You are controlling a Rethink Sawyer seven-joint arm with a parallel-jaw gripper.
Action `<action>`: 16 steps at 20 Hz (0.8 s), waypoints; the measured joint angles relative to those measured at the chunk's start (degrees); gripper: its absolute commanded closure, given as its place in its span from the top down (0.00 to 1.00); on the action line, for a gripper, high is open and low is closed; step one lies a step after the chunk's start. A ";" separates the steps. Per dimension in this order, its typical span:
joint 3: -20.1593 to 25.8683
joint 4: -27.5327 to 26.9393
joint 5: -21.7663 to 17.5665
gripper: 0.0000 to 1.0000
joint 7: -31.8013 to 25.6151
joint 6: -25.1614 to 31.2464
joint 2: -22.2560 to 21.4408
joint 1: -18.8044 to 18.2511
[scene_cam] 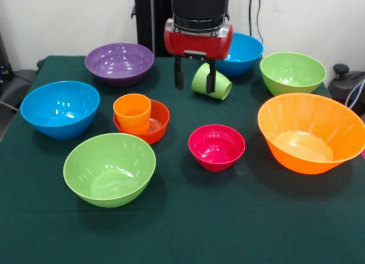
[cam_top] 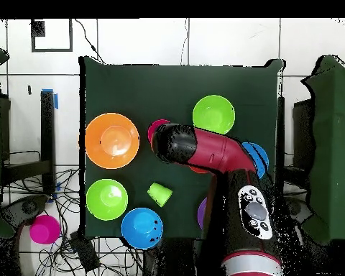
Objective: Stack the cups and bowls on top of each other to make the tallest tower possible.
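Note:
My gripper (scene_cam: pixel 194 89) hangs open and empty above the table's middle. The light green cup (scene_cam: pixel 212 81) lies on its side on the cloth behind the fingers; the overhead view shows it (cam_top: pixel 159 193) apart from the arm. The orange cup (scene_cam: pixel 132 113) stands upright inside the small red-orange bowl (scene_cam: pixel 154 129). The magenta bowl (scene_cam: pixel 217 147) stands alone, partly under the arm's wrist (cam_top: pixel 169 142) in the overhead view. Around them stand the purple bowl (scene_cam: pixel 120 63), two blue bowls (scene_cam: pixel 60 109) (scene_cam: pixel 242 53), two green bowls (scene_cam: pixel 109 168) (scene_cam: pixel 292 72) and the largest orange bowl (scene_cam: pixel 311 133).
The green cloth table (scene_cam: pixel 188 230) has bare room along its near edge. In the overhead view the arm (cam_top: pixel 226 162) hides the orange cup and most of the red-orange bowl. A pink round object (cam_top: pixel 44 228) lies off the table among cables.

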 measured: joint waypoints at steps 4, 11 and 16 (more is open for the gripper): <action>0.15 0.54 0.00 1.00 0.00 -0.89 0.01 -0.25; 0.28 0.65 0.01 1.00 0.00 -4.38 1.58 -0.89; 0.37 0.64 0.02 1.00 0.00 -6.59 3.43 -0.95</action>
